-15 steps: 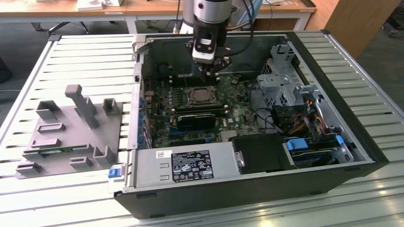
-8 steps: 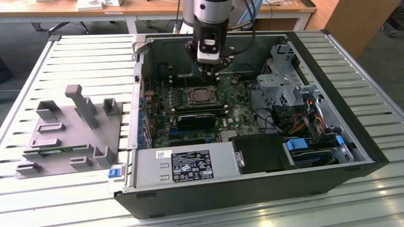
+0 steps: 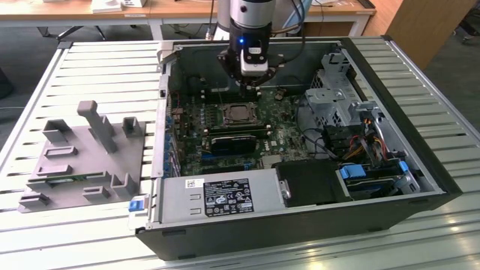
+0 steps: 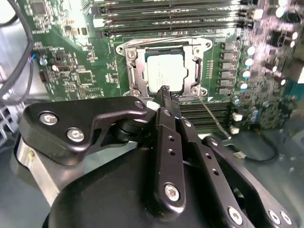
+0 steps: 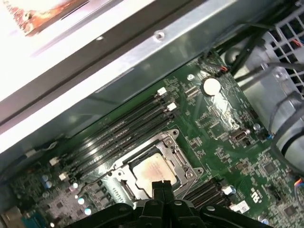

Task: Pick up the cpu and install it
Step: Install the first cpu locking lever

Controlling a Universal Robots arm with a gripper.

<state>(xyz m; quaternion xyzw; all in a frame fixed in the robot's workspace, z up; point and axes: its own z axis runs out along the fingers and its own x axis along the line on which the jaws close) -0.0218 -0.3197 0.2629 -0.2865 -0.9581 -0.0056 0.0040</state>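
An open computer case [image 3: 420, 185] is seen lying on a slatted table [image 3: 90, 67] in the exterior view, with the arm's gripper [image 3: 252, 84] lowered inside it above the green motherboard [image 3: 277, 132]. The cpu [image 3: 238, 114] is seated in its socket, just in front of the gripper and apart from it. A grey plastic fixture [image 3: 82, 157] stands on the table at the exterior view's left, outside the case, and a power supply [image 3: 217, 197] lies along the near wall.

In the second wrist view the gripper [image 4: 165, 90] is shown with its fingertips pressed together and nothing held between them; their tips lie over the near edge of the cpu [image 4: 164, 71], whose silver top is framed by the metal socket bracket [image 4: 134, 66]. Memory slots [image 4: 171, 14] are seen beyond it.

In the first wrist view the cpu [image 5: 153, 171] is shown warmer-toned, with the case's metal wall [image 5: 142, 52] and a round coin battery [image 5: 211, 86] also revealed.
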